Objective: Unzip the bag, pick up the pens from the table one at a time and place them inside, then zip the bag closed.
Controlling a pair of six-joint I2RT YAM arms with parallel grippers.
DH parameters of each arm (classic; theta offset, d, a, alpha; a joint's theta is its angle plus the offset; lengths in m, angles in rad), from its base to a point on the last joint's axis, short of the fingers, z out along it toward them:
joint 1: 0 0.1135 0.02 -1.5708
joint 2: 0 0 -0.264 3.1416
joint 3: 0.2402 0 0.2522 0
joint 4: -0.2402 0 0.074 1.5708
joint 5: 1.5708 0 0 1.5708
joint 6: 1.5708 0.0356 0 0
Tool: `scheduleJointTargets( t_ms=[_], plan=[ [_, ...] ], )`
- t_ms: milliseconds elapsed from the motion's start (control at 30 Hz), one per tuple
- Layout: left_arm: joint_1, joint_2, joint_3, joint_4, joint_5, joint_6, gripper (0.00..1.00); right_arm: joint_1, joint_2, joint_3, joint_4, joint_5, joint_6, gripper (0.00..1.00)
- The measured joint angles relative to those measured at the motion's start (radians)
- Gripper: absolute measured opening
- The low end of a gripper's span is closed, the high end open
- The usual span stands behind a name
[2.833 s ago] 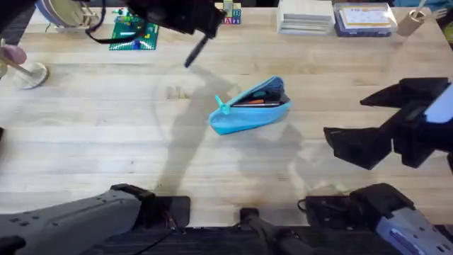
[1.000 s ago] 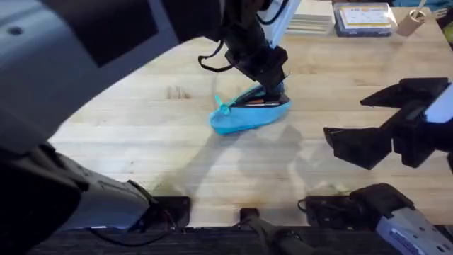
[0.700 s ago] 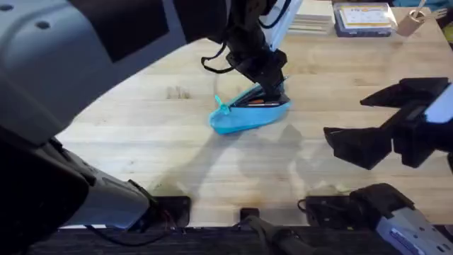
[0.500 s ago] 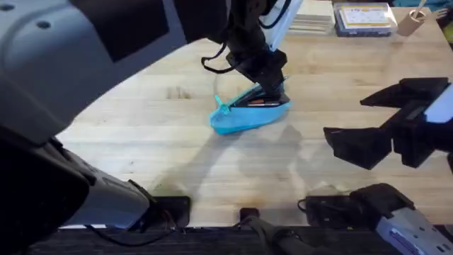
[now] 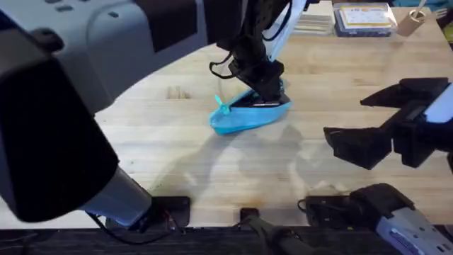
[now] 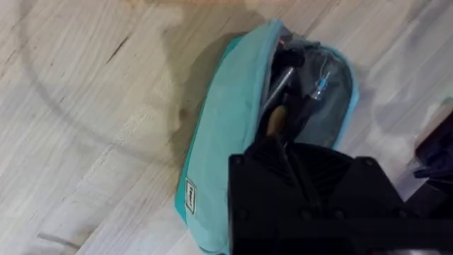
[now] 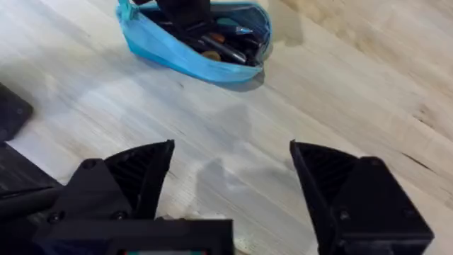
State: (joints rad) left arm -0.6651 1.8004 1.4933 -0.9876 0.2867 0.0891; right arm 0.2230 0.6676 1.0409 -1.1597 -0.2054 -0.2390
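Right gripper (image 7: 230, 188), nearest the bases, hovers with fingers spread wide and empty, well apart from the bag (image 5: 249, 113). Beyond, the unzipped bag lies mid-table (image 5: 141, 156), pens (image 7: 225, 44) inside. Left gripper (image 5: 267, 88) dips into its opening; finger spread unclear.

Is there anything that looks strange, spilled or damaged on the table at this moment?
Nothing stands out. The bag lies open on the table with pens inside, none spilled. The left pincer reaches into its mouth; the right pincer is open, off to the side.

A craft table — green toy-brick baseplate (image 5: 132, 32), stacked boxes (image 5: 362, 18) on the table (image 5: 141, 142).
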Motion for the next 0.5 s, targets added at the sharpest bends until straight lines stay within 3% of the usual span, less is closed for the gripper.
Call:
scheduleJointTargets(
  t_ms=[300, 400, 433, 467, 500],
  plan=[
    [0.0, 0.0, 0.0, -0.014, 0.0, 0.0, 0.046, 0.0, 0.0, 0.0, 0.0, 0.0, 0.0, 0.998],
    [0.0, 0.0, 0.0, -0.015, 0.0, 0.001, 0.146, 0.0, 0.0, 0.0, 0.0, 0.0, 0.0, 0.998],
    [0.0, 0.0, 0.0, -0.015, 0.0, 0.003, 0.258, 0.0, 0.0, 0.0, 0.0, 0.0, 0.0, 0.997],
    [0.0, 0.0, 0.0, -0.014, 0.002, 0.001, 0.734, 0.0, 0.0, 0.0, 0.0, 0.0, 0.0, 0.997],
    [0.0, 0.0, 0.0, -0.014, 0.002, 0.001, 0.888, 0.0, 0.0, 0.0, 0.0, 0.0, 0.0, 0.997]
  ],
)
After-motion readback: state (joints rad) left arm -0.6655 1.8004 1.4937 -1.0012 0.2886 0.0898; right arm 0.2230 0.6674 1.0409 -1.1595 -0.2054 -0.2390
